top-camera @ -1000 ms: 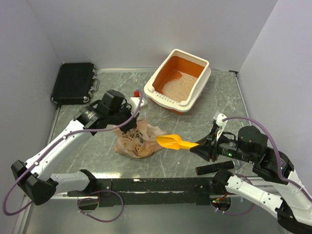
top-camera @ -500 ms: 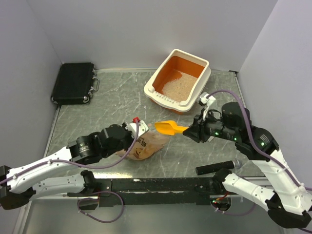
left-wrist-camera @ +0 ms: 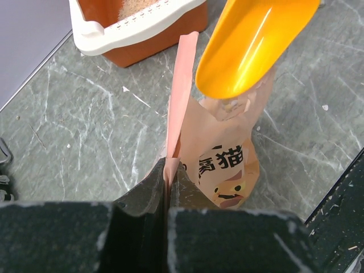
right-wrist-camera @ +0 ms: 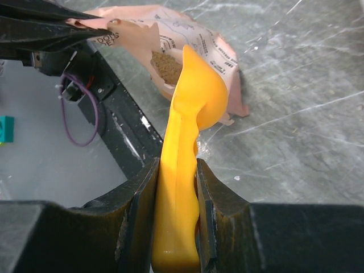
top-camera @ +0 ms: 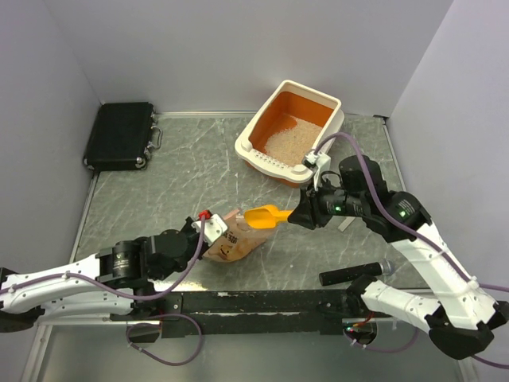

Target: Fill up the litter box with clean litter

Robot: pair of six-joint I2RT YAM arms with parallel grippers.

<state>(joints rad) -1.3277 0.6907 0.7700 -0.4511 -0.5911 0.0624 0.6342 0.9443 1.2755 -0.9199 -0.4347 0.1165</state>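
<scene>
The litter box (top-camera: 252, 141) stands at the back of the table, cream-white outside and orange inside, with pale beige clean litter (top-camera: 292, 135) in it; its slotted end shows in the left wrist view (left-wrist-camera: 114, 40). My left gripper (top-camera: 208, 231) is shut on the edge of the peach-pink bag (top-camera: 238, 243) and holds its mouth open (left-wrist-camera: 177, 85). My right gripper (top-camera: 299, 216) is shut on the handle of the yellow-orange scoop (top-camera: 264, 215), whose bowl (right-wrist-camera: 199, 91) sits at the bag's mouth, where brownish litter (right-wrist-camera: 165, 65) shows inside.
A black case (top-camera: 119, 134) lies at the back left by the wall. A black rail (top-camera: 262, 301) runs along the table's near edge. Grey walls close in the left, back and right sides.
My left arm has pulled back toward the near edge with the bag's edge, standing the bag up. My right gripper has carried the scoop left, from beside the bag to its mouth.
</scene>
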